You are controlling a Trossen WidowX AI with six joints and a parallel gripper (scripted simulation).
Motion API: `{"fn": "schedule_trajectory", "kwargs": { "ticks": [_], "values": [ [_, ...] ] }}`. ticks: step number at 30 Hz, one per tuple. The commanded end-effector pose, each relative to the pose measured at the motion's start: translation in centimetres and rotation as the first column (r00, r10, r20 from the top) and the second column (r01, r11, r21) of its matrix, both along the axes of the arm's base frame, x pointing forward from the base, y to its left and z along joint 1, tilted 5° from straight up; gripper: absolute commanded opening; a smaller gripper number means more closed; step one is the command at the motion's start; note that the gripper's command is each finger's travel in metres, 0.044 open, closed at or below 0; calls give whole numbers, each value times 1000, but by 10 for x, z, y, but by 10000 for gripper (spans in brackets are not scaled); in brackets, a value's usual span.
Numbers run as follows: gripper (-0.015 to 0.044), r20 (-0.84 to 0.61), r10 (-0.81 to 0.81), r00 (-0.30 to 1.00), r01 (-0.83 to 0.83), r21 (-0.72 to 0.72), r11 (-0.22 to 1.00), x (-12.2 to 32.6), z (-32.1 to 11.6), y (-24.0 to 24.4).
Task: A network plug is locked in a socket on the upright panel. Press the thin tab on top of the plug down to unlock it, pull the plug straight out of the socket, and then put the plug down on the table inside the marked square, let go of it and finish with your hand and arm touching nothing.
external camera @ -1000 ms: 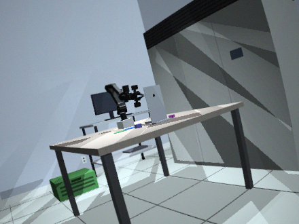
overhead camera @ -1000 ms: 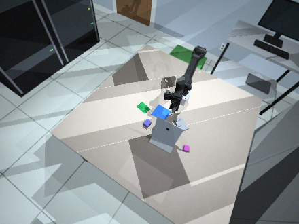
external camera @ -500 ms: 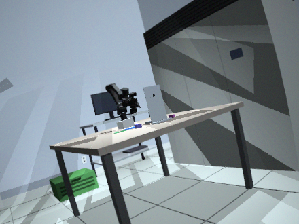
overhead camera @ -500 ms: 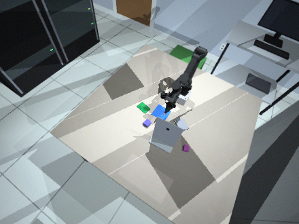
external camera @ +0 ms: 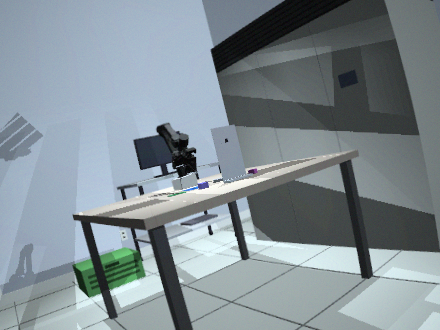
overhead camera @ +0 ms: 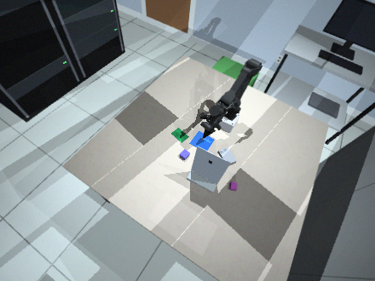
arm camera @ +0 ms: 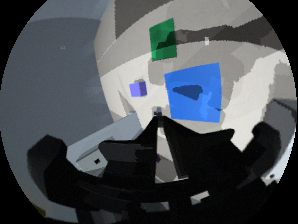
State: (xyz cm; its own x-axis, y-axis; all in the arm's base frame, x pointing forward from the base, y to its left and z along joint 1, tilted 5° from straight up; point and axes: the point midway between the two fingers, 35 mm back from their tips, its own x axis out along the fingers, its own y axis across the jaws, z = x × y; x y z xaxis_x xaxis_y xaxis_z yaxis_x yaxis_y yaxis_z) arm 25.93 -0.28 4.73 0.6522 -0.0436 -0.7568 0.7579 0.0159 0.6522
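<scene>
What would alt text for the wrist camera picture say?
The gripper, shut on a small plug, hangs above a blue marked square on the table. A green square lies beyond it and a small purple cube to its left.

Arm (overhead camera: 239,87): I see one arm, all black and a bit shiny, made of thick blocky parts.
Base (overhead camera: 230,123): it sits on a small pale grey box.
Hand (overhead camera: 207,133): black too, with two thin dark fingers.
Markings: I can't make out any.
</scene>
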Motion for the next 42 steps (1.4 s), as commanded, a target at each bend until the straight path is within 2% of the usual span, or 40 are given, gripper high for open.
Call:
{"fn": "schedule_trajectory", "kwargs": {
  "ticks": [1, 4, 42],
  "values": [
    [0, -70, -57, 996, 55, -22, 998, -13, -7, -11],
    [0, -102, -79, 992, 76, -32, 997, -19, -11, -15],
    [0, -102, -79, 992, 76, -32, 997, -16, -45, -18]
  ]
}}
